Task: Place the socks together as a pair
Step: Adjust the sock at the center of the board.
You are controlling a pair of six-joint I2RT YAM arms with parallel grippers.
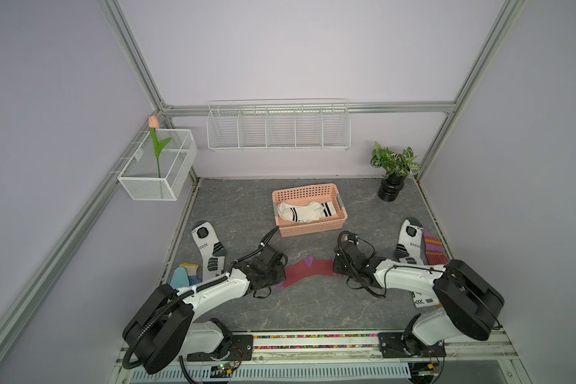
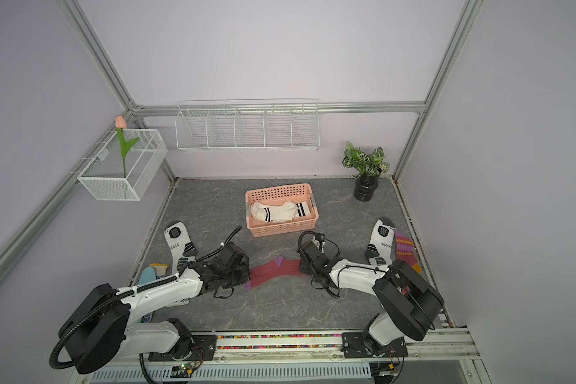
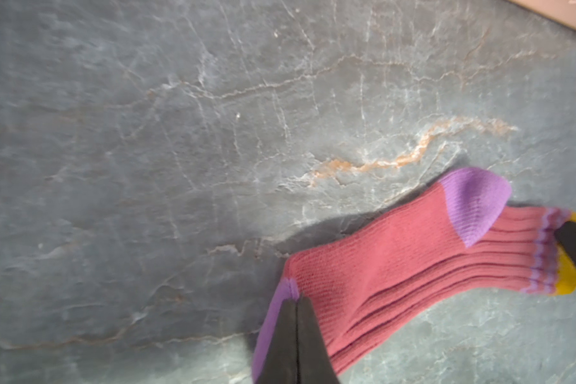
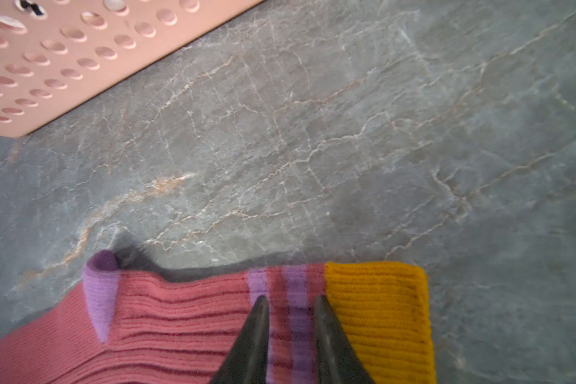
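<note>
A maroon sock [image 1: 308, 269] [image 2: 273, 271] with a purple heel and toe is stretched between my two grippers at mid-table. In the left wrist view my left gripper [image 3: 296, 297] is shut on the purple toe of this sock [image 3: 396, 259], which casts a shadow beneath it. My right gripper's fingers are parted over the purple-striped band beside the orange cuff, with the sock's fabric [image 4: 180, 319] flat between them. A second maroon striped sock [image 1: 434, 249] lies at the right edge beside a white sports sock [image 1: 409, 242]. Another white sports sock [image 1: 210, 249] lies at the left.
A pink basket [image 1: 313, 227] behind the grippers holds white socks with black stripes [image 1: 305, 211]. Blue socks with a yellow cuff [image 1: 190, 269] and a light blue part [image 1: 179, 277] lie at the near left. A potted plant [image 1: 391, 189] stands back right.
</note>
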